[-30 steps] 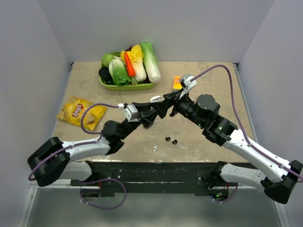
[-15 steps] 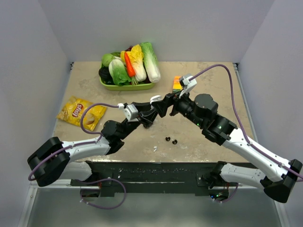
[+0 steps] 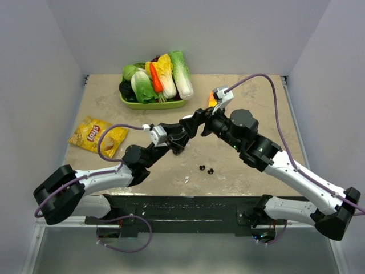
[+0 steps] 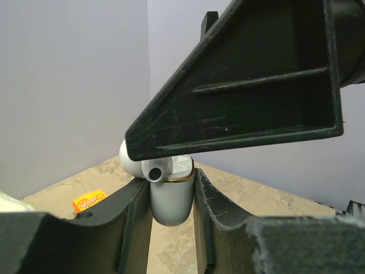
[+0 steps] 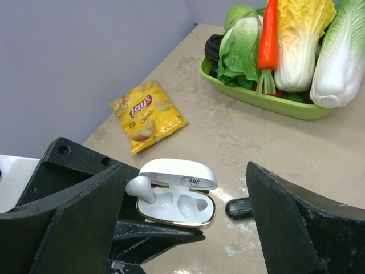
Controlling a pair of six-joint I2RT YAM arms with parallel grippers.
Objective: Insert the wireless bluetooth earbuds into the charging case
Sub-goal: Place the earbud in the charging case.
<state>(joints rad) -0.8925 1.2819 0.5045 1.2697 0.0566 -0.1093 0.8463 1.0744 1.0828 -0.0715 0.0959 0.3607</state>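
Observation:
My left gripper point(image 3: 183, 130) is shut on the white charging case point(image 3: 187, 120) and holds it above the table with its lid open. In the left wrist view the case point(image 4: 171, 200) sits between my two fingers. A white earbud point(image 5: 140, 187) stands partly in the left slot of the case point(image 5: 179, 202), with its rounded end sticking out; it also shows in the left wrist view point(image 4: 155, 170). The right slot is bare. My right gripper point(image 5: 187, 171) is open and empty, its fingers spread on either side of the case just above it. Two black earbuds point(image 3: 206, 169) lie on the table near the front.
A green tray point(image 3: 151, 104) of vegetables stands at the back. A yellow chips bag point(image 3: 97, 136) lies at the left. A small orange box point(image 3: 212, 100) sits behind the grippers. A tiny white piece point(image 3: 187, 179) lies near the front edge.
My right gripper has shifted left and a little back, over the open case. The left arm and the case have stayed put.

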